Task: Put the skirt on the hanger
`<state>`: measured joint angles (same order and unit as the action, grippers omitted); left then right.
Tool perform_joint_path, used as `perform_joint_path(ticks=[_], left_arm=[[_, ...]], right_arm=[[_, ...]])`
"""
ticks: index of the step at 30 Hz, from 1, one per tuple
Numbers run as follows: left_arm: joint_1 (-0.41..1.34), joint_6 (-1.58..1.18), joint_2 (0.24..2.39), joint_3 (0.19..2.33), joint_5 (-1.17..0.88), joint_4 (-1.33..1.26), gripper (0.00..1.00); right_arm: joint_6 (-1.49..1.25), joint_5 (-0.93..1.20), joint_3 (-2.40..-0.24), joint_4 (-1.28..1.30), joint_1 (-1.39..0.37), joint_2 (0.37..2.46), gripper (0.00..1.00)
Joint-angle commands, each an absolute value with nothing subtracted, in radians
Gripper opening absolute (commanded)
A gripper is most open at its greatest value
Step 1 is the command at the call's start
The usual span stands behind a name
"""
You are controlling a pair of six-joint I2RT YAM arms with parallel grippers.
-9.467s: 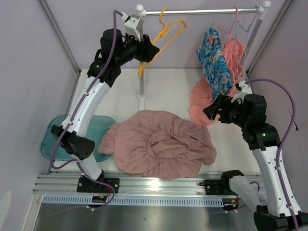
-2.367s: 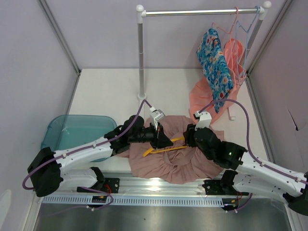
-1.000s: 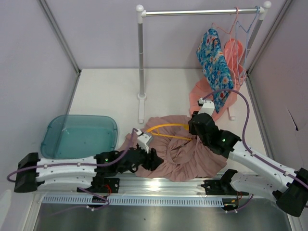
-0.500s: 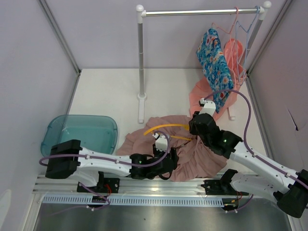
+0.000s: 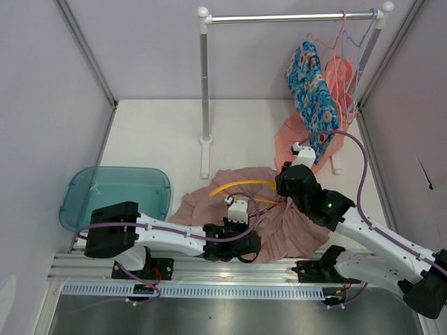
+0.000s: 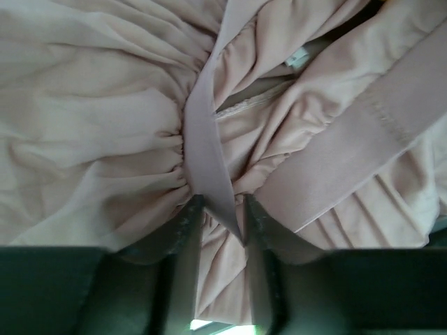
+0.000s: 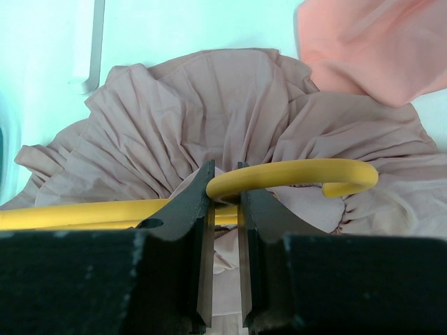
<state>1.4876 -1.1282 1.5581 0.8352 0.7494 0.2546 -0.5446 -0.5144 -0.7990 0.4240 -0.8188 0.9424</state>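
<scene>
My left hand (image 6: pixel 221 227) is nearly shut, pinching the waistband (image 6: pixel 202 139) of the pink skirt (image 7: pixel 209 105), which lies crumpled on the bench (image 5: pixel 160 132) near its front edge. My right hand (image 7: pixel 225 195) is clamped on the yellow hanger (image 7: pixel 293 171) beside its hook, above the skirt.

hanger (image 7: pixel 293 172): we lose its bar at the right wrist view's 9 o'clock edge.
skirt (image 6: pixel 105 139): the left wrist view crops it at 9, 12 and 3 o'clock.
left gripper (image 6: pixel 218 206): from above, we cannot see its fingers.
</scene>
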Motion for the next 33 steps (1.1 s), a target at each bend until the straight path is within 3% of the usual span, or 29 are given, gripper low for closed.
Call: perform_joint_path(ticks=[1,2,5,16,33], left_arm=[[1.473,-1.161,1.545,0.862,0.778,0.268,0.26],[1.464,-1.16,1.533,0.844,0.776,0.268,0.15],[1.434,-1.148,1.468,0.79,0.758,0.241,0.0],[1.286,-1.092,1.094,0.534,0.631,0.169,0.0],[1.083,-0.98,0.819,0.488,0.52,0.252,0.0]], right_arm=[[-0.595,-0.497,-0.785,0.439,-0.816,0.923,0.0],[-0.594,-0.495,-0.785,0.439,-0.815,0.922,0.0],[-0.591,-0.496,-0.776,0.439,-0.813,0.914,0.0],[-0.571,-0.482,-0.696,0.407,-0.808,0.844,0.0],[-0.568,-0.479,-0.615,0.387,-0.808,0.789,0.0]])
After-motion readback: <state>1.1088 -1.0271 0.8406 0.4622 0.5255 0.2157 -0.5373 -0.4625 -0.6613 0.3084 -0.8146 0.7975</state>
